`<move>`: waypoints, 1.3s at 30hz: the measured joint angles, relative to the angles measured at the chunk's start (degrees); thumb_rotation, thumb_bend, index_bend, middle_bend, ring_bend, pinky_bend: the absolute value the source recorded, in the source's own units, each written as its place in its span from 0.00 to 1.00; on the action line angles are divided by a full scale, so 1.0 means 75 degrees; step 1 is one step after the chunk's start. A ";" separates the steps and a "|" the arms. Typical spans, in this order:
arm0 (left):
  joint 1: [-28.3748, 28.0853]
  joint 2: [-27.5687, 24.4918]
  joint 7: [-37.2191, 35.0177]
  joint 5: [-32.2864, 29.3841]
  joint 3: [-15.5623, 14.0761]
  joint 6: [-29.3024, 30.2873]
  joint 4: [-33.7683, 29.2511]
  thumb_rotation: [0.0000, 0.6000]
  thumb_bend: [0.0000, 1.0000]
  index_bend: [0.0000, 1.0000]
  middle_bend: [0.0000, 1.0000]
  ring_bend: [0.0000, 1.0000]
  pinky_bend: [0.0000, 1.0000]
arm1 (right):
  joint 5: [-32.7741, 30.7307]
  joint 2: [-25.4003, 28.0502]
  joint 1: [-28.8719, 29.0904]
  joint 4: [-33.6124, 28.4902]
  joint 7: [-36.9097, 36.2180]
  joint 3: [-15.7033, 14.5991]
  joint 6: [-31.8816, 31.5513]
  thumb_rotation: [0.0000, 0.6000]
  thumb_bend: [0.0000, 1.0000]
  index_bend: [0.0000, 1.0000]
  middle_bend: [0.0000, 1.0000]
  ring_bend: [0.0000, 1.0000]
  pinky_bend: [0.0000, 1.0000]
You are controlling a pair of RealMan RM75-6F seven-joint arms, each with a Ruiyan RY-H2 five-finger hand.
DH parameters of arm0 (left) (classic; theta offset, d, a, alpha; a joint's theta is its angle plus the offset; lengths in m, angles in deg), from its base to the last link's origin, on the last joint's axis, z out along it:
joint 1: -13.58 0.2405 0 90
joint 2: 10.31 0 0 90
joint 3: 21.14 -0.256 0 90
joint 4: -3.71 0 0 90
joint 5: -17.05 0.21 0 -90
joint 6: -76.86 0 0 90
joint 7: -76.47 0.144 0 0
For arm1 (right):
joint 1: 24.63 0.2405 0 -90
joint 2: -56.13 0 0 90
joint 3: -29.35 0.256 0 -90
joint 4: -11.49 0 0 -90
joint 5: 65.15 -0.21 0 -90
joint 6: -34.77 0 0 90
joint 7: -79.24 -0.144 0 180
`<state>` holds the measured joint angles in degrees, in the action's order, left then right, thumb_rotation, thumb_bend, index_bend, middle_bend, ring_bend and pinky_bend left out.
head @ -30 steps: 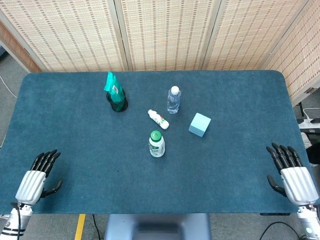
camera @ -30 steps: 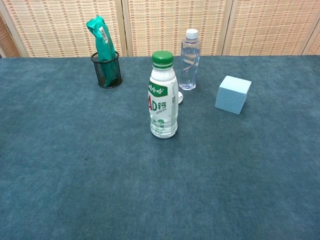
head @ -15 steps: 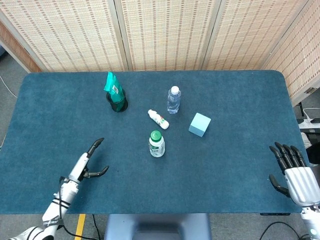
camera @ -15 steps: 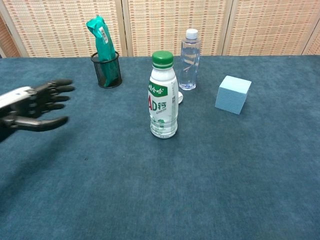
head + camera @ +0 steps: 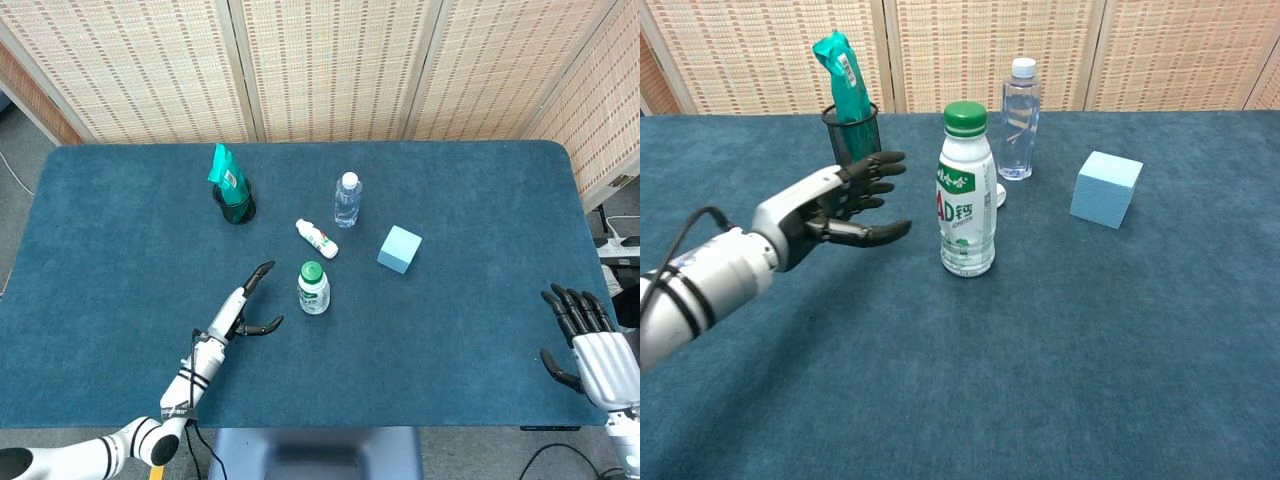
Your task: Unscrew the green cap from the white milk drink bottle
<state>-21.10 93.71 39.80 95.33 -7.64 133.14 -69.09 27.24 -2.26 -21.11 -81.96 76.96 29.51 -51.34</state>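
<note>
The white milk drink bottle [image 5: 313, 292] [image 5: 967, 215] stands upright in the middle of the table, its green cap [image 5: 312, 270] [image 5: 965, 118] screwed on. My left hand [image 5: 246, 303] [image 5: 845, 200] hovers open just to the bottle's left, fingers spread and thumb out toward it, a small gap away and touching nothing. My right hand [image 5: 585, 337] rests open near the table's front right edge, far from the bottle; only the head view shows it.
Behind the bottle lies a small white bottle [image 5: 317, 238] on its side. A clear water bottle [image 5: 347, 200] [image 5: 1018, 119] stands further back. A black mesh cup with a green packet [image 5: 231, 189] [image 5: 850, 115] is back left. A light blue cube [image 5: 399, 249] [image 5: 1105, 189] sits to the right.
My left arm has swung in from the table's front left corner to just beside the milk bottle, hand staying open. The right hand has stayed in place.
</note>
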 measured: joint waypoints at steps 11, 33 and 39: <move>-0.0941 0.0792 -0.0178 -0.0196 0.0560 -0.0482 0.1026 1.00 0.31 0.00 0.00 0.00 0.00 | -0.0189 0.0039 0.0033 0.0018 -0.0091 0.0050 0.0134 1.00 0.30 0.00 0.00 0.00 0.00; -0.1668 0.1219 -0.0716 -0.0358 0.0704 -0.1010 0.1505 1.00 0.31 0.03 0.05 0.00 0.00 | -0.0267 0.0124 0.0009 0.0033 -0.0235 0.0101 0.0111 1.00 0.30 0.00 0.00 0.00 0.00; -0.1705 0.1303 -0.0610 -0.0420 0.0726 -0.0951 0.1624 1.00 0.33 0.22 0.23 0.00 0.00 | -0.0245 0.0143 0.0011 0.0019 -0.0279 0.0083 0.0128 1.00 0.30 0.00 0.00 0.00 0.00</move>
<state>-33.88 103.49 35.22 92.18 -2.19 126.01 -56.90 25.40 -1.19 -21.02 -81.82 74.87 30.13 -50.37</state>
